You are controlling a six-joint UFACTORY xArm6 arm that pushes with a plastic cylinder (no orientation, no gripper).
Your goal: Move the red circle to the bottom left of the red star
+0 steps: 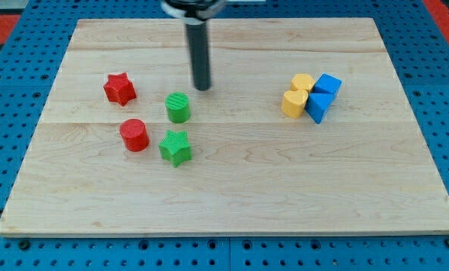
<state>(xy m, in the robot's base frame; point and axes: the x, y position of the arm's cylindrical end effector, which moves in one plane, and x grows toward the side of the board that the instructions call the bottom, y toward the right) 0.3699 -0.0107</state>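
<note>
The red circle (134, 135) lies on the wooden board, below and slightly right of the red star (120, 89). My tip (202, 88) stands on the board above and right of the green circle (178, 108), well to the right of the red star and apart from every block. The green star (175, 147) lies just right of the red circle, below the green circle.
At the view's right sits a tight cluster: two yellow blocks (294, 103) (303, 81), a blue cube (328, 84) and a blue block (318, 107). The wooden board (232, 188) rests on a blue pegboard surface.
</note>
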